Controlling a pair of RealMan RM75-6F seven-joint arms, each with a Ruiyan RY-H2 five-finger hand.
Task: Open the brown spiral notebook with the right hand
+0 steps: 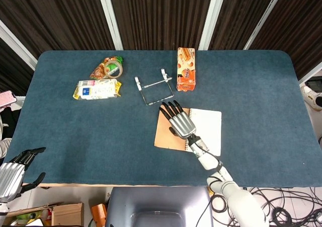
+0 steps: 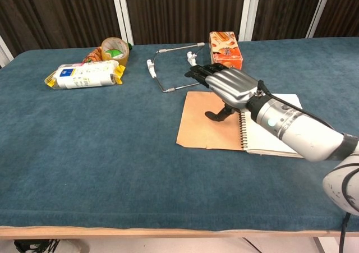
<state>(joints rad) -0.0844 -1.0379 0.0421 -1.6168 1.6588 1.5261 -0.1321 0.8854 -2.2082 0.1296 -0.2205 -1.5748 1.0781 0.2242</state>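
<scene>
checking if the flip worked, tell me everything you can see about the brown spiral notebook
The brown spiral notebook lies open and flat on the blue table, near its middle. Its plain brown, card-like cover is folded out to the left, and a blank white page faces up on the right, with the wire spiral running between them. The right hand is over the cover with its fingers extended; in the chest view its thumb tip reaches down to the cover. Nothing else touches the notebook.
</scene>
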